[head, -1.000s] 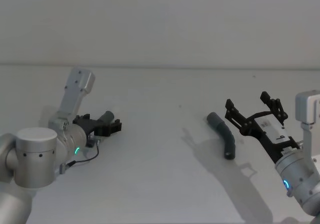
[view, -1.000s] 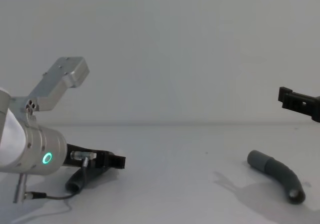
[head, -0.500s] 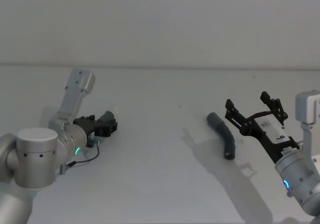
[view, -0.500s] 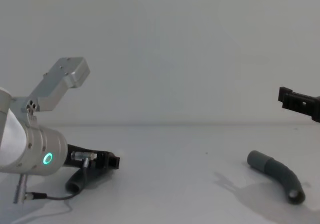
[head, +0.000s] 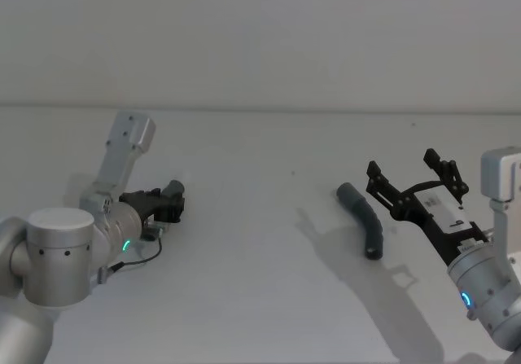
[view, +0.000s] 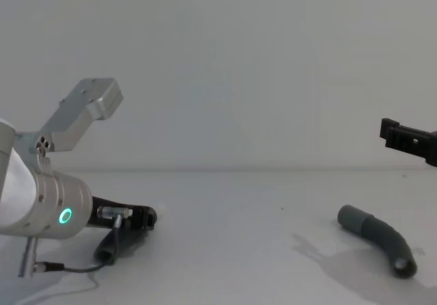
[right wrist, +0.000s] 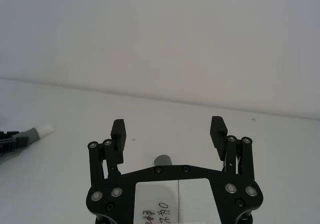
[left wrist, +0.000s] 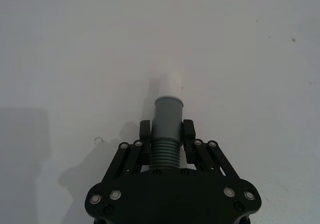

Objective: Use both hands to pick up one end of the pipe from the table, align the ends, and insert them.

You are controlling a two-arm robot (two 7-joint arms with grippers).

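My left gripper point(left wrist: 167, 132) is shut on one ribbed grey pipe piece point(left wrist: 165, 154) low over the white table point(head: 260, 307). Its fingers point(left wrist: 145, 131) press just behind the tapered collar point(left wrist: 168, 111), whose white tip point(left wrist: 170, 83) points away from the wrist. In the head view this gripper point(head: 172, 203) is at the left. The other curved pipe piece point(head: 365, 221) lies on the table at the right, its smooth cuff point(view: 353, 218) toward the centre. My right gripper point(head: 404, 167) hangs open above and just right of it, its fingers point(right wrist: 118, 130) wide apart with nothing between them.
A thin black cable point(head: 140, 258) loops from the left wrist back to the arm. The left arm's silver bracket point(view: 85, 104) sticks up behind the gripper. A pale wall point(head: 260, 38) closes the back of the table.
The left gripper's fingers have closed in on the pipe piece behind its collar. The right arm and the right pipe piece have not moved.
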